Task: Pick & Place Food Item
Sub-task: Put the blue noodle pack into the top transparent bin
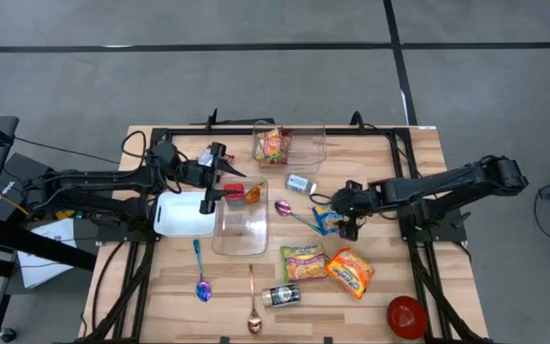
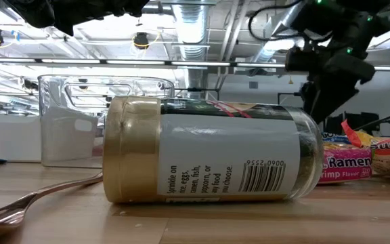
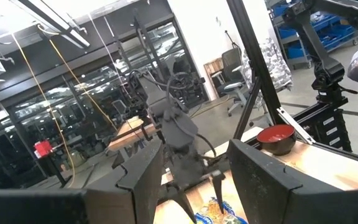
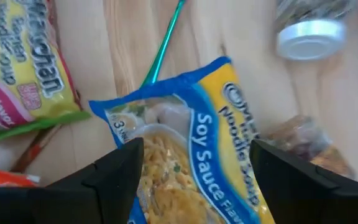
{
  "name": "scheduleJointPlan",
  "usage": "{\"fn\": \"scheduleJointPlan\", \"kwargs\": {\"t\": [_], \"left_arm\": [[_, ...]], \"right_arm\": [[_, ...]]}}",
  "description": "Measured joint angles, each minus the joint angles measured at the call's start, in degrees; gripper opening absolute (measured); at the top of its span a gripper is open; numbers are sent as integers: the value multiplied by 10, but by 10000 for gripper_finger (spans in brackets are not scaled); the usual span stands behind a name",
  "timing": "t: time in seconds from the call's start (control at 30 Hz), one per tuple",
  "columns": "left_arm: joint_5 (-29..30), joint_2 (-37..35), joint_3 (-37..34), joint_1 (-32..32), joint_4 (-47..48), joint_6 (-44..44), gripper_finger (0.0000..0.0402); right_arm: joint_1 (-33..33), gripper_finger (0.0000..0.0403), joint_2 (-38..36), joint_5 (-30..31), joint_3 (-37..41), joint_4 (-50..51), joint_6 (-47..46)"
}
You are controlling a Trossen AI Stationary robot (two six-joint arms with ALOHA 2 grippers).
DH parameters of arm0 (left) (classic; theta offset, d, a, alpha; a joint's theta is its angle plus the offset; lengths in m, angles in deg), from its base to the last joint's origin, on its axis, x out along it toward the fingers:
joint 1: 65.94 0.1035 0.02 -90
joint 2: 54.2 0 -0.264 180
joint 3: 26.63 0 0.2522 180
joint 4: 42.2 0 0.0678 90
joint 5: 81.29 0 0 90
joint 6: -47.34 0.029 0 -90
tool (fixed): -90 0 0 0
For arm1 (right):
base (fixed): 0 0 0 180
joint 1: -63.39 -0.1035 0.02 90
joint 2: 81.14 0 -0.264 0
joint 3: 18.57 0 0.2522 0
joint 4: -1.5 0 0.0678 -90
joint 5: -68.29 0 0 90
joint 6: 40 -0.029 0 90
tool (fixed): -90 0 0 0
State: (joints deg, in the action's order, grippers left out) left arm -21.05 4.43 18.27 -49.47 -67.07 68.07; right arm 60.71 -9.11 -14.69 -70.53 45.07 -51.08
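The right gripper (image 4: 194, 165) hung with fingers spread either side of the blue soup packet (image 4: 197, 143), which lay flat on the table (image 1: 390, 296), not yet lifted. The left gripper (image 1: 229, 182), half open and empty, waited over the clear tub (image 1: 242, 229). A spoon (image 1: 294, 214) and a jar (image 4: 309, 34) crowded the packet's edges, leaving little room.

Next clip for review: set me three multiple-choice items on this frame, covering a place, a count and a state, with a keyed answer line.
1. The right pincer hovers over:
A. the blue soy sauce noodle packet
B. the red bowl
C. the white lid

2. Spoons lying on the table:
A. one
B. three
C. five

3. The right pincer's fingers are:
A. shut on a spoon
B. open around nothing
C. shut on the jar

Answers: 1 A, the right wrist view looks straight down on the packet; 2 B, the high view shows three; 3 B, the fingers stand apart either side of the packet.
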Motion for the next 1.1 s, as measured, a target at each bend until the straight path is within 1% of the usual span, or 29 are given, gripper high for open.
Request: {"fn": "scheduleJointPlan", "kwargs": {"t": [0.13,0.3,0.4,0.63,0.73,1.1], "left_arm": [[0,0,0,0,1,0,176],[1,0,0,0,1,0,176],[1,0,0,0,1,0,176],[3,0,0,0,1,0,176],[2,0,0,0,1,0,176],[2,0,0,0,1,0,176]], "right_arm": [[0,266,44,-16,0,-8,15],[0,234,58,-24,-1,-27,17],[0,203,58,-26,-1,-26,12],[0,113,58,-44,-1,-22,-4],[-1,86,55,-48,-1,-20,-9],[0,30,28,-58,2,-9,-23]]}}
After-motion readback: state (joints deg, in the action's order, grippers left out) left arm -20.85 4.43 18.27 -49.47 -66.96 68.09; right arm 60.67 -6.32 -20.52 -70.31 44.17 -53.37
